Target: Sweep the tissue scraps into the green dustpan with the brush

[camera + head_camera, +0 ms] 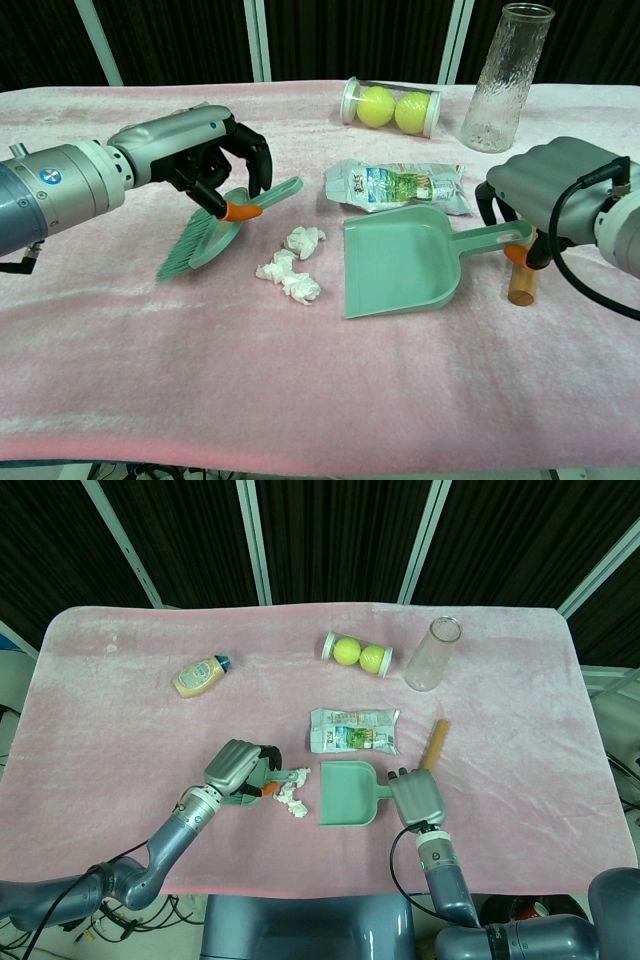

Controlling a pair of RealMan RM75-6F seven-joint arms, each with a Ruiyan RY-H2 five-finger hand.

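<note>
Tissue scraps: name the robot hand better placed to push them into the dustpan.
Left. The left robot hand already holds the brush beside the tissue scraps; the right robot hand grips the green dustpan handle.

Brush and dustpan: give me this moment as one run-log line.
left robot hand: holds brush | right robot hand: holds dustpan handle | tissue scraps: between them, unswept

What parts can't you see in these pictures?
- Brush: in the head view the left hand covers nearly all of it.
- Dustpan handle end: in the head view the right hand hides it.
- Brown stick: in the chest view the right hand hides its upper part.
- Packet print: too small to read in either view.
- Scraps: the number of pieces is unclear, since they clump together.
</note>
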